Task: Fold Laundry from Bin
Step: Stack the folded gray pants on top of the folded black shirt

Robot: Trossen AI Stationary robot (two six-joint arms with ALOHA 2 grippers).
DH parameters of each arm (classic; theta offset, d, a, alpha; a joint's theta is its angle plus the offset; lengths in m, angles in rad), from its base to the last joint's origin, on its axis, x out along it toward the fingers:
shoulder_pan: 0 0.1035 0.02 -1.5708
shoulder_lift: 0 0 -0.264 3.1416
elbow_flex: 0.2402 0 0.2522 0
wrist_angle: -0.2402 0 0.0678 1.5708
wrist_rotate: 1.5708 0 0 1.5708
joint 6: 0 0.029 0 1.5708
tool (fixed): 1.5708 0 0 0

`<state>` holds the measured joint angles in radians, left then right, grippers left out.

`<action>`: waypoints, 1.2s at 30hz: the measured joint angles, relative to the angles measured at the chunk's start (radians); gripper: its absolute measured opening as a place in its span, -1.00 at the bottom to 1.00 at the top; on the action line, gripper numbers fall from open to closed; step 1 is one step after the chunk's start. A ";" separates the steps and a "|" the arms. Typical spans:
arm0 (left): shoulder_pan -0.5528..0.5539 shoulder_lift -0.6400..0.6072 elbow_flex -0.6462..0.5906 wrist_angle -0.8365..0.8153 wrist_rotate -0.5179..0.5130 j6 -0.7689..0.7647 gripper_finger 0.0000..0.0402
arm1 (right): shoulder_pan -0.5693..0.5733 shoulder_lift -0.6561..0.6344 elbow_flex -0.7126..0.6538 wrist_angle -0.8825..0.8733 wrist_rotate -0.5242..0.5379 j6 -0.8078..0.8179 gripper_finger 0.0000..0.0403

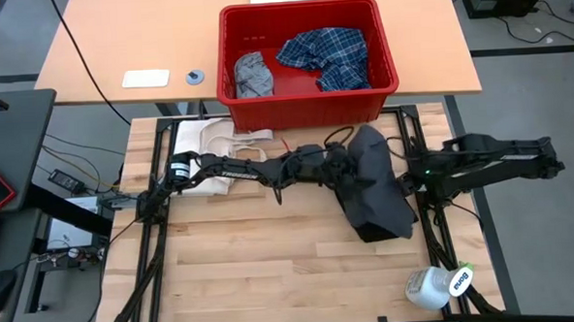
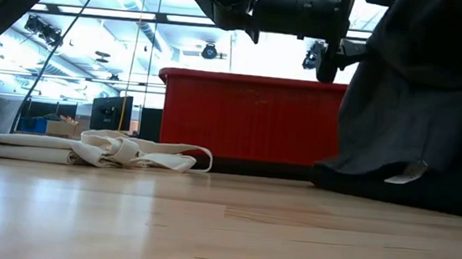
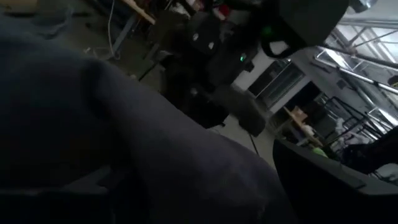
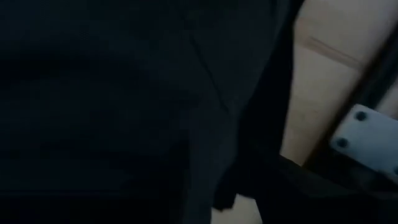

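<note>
We see the red bin (image 1: 308, 97) standing just beyond both grippers, on the far side of the wooden table (image 1: 272, 268). Inside it lie a grey garment (image 1: 254, 73) on one side and a blue-and-white plaid shirt (image 1: 326, 54) on the other, the two close together but apart.

The large black garment (image 1: 375, 186) is out of the bin, draped between the two arms; its lower part rests on the table nearer to us than the grippers. Our left gripper (image 1: 343, 163) reaches in from the left and meets the garment's upper edge; its fingers stand open. Our right gripper (image 1: 404, 170) comes in from the right and is at the right edge of the same cloth; we cannot tell how its fingers stand.

Behind the left arm lies a cream cloth (image 1: 219, 149) with strap loops. A white bottle (image 1: 438, 285) lies on its side near the table's front right corner.
</note>
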<state>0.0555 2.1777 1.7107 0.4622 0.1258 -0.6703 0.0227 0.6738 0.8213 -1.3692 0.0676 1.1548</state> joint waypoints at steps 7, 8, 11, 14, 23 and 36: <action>-0.009 0.000 0.000 -0.038 0.000 0.003 0.57 | -0.001 0.003 -0.197 0.422 0.042 -0.034 -0.20; -0.012 0.000 0.000 -0.027 0.000 0.001 0.57 | -0.001 0.003 -0.220 0.494 0.044 -0.037 -0.20; -0.018 0.000 0.012 0.025 0.020 0.000 0.57 | -0.001 0.002 -0.282 0.706 0.061 -0.055 -0.20; -0.023 0.000 0.087 -0.025 0.032 0.019 0.57 | -0.007 0.006 -0.335 0.930 0.069 -0.072 -0.20; -0.045 -0.008 0.371 -0.474 0.018 0.245 0.57 | -0.051 0.016 -0.365 1.307 0.059 -0.201 -0.20; -0.041 0.073 0.194 -0.467 -0.079 0.111 0.57 | -0.179 0.168 -0.367 0.830 -0.092 -0.130 -0.24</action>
<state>0.0145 2.2508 1.9044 -0.0050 0.0465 -0.5590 -0.1566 0.8416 0.4545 -0.5392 -0.0241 1.0252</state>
